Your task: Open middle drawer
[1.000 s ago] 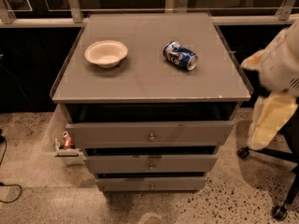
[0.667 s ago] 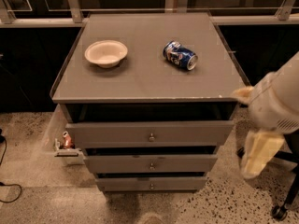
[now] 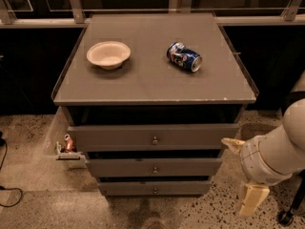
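Note:
The middle drawer (image 3: 119, 167) is the second grey front of the cabinet, shut, with a small round knob (image 3: 155, 170) at its centre. The taller top front (image 3: 114, 137) is above it and the narrow bottom front (image 3: 124, 189) below it. My gripper (image 3: 242, 173) is at the lower right, just off the cabinet's right side and level with the drawers. Its cream fingers are spread apart and hold nothing. One fingertip (image 3: 231, 144) points toward the right end of the top front. The gripper touches no drawer.
A cream bowl (image 3: 108, 54) and a blue soda can (image 3: 184, 57) lying on its side rest on the cabinet top (image 3: 152, 87). A clear side bin (image 3: 66, 149) with a small can hangs at the cabinet's left. A caster wheel (image 3: 286, 217) is at the lower right.
My arm has come down and to the left, from beside the cabinet top's right edge to the level of the drawer fronts. The drawers, bowl and can have not moved.

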